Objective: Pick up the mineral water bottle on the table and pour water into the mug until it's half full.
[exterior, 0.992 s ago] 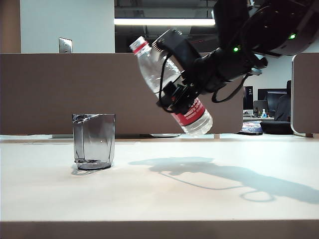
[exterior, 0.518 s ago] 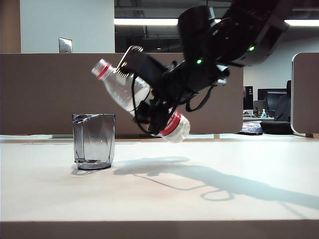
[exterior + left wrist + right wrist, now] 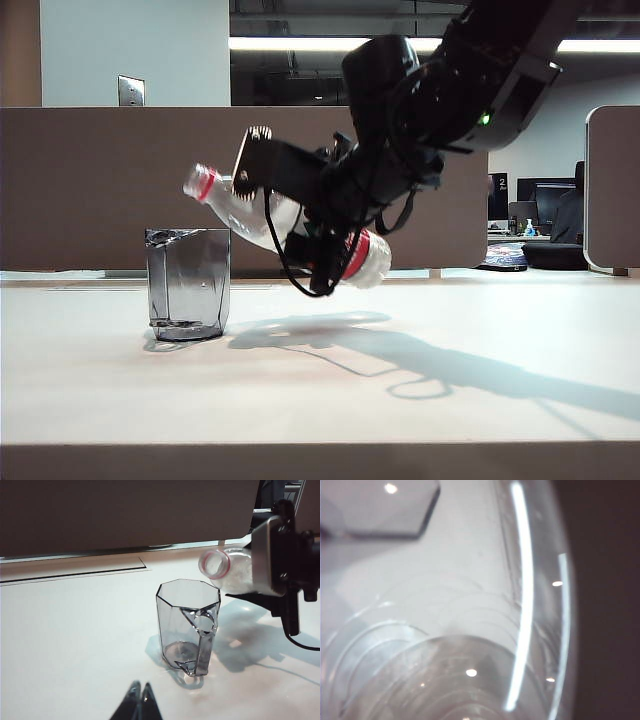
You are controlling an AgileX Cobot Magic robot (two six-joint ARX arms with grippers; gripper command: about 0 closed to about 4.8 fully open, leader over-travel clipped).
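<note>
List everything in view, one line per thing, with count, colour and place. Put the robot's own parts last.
mug: one, smoky grey, translucent, upright on the table's left part.
mineral water bottle: one, clear with red neck ring and red label, uncapped, tilted in the air, mouth toward and just above the mug rim.
table: one, white top, brown front edge.
partition: two panels, brown, behind the table.
right gripper: one, black, clamped on the bottle's middle, right of the mug.
left gripper: one, dark fingertips together, near side of the mug, holding nothing.
</note>
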